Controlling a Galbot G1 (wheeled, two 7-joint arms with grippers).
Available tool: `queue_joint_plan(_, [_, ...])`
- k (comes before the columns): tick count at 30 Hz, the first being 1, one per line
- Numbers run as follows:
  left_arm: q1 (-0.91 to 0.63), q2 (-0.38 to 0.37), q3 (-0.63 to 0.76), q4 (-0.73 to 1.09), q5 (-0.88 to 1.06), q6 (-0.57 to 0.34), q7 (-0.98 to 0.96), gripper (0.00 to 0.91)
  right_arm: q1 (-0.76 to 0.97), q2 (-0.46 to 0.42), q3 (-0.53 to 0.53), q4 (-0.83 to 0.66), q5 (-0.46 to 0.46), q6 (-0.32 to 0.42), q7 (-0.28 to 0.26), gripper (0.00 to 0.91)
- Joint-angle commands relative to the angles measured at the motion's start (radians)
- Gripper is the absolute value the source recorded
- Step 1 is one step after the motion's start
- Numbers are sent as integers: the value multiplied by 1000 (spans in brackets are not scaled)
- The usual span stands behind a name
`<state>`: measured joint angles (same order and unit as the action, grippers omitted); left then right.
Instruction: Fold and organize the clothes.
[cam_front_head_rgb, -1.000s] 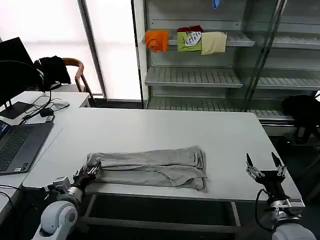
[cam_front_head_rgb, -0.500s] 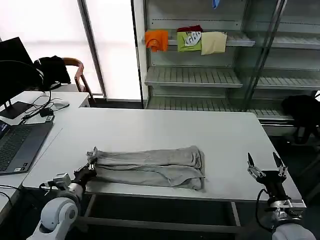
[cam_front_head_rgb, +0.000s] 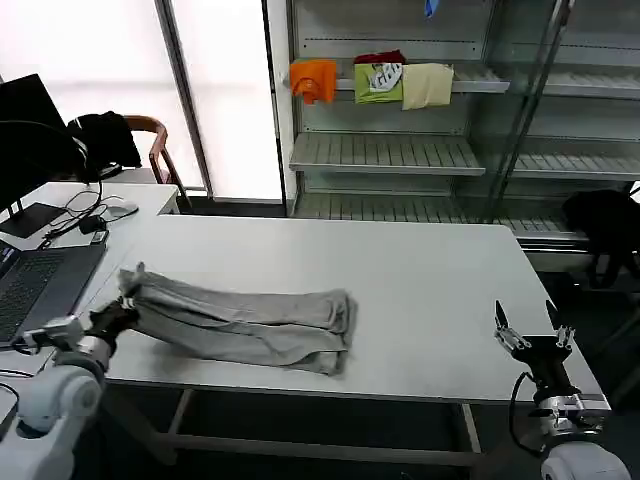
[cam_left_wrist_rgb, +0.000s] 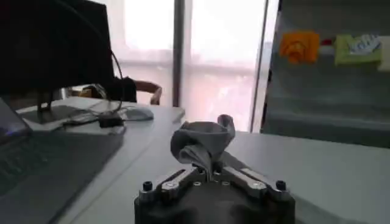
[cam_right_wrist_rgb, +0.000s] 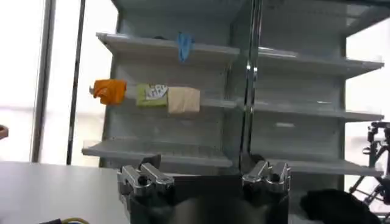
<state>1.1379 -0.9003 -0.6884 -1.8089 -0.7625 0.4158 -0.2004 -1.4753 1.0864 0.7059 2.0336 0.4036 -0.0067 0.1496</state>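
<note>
A light grey shirt (cam_front_head_rgb: 250, 322) lies folded into a long strip across the white table (cam_front_head_rgb: 420, 270), slanting from the left edge toward the middle. My left gripper (cam_front_head_rgb: 122, 310) is shut on the strip's left end, at the table's left edge. In the left wrist view the pinched grey cloth (cam_left_wrist_rgb: 203, 141) bunches up above the shut left gripper (cam_left_wrist_rgb: 210, 173). My right gripper (cam_front_head_rgb: 532, 330) stands open over the table near its front right corner, far from the shirt and holding nothing. The right wrist view shows the right gripper (cam_right_wrist_rgb: 204, 176) with its fingers spread wide.
A laptop (cam_front_head_rgb: 35, 290) sits on the adjoining desk at the left, close to my left arm. Orange (cam_front_head_rgb: 314, 80), lime-green (cam_front_head_rgb: 380, 83) and cream (cam_front_head_rgb: 428, 86) garments lie on the shelf behind the table. A chair with a black garment (cam_front_head_rgb: 105, 140) stands at the back left.
My left gripper has lifted the shirt's end up off the table and leftward. The whole strip slid left with it and now lies slanted. The right gripper has stayed put.
</note>
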Motion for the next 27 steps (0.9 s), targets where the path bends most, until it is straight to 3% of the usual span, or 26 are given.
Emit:
queue_joint_plan(1, [-27,82,-125,-187,-53,60,-13,0,10,2,-2,4,0,-8,0,907])
queue_joint_plan(5, [6,8,46,-311,37,71,1,10,11,4,-3,5,0,-10,1,907])
queue_joint_plan(15, [-47,-196,481,-307,323,22,1,10,20,11,-17,9,-7,-19,0,907])
queue_joint_plan(27, [-116,-280,589,-121,383,-4,3,20,19,16,-24,13,-8,-19,-1,907])
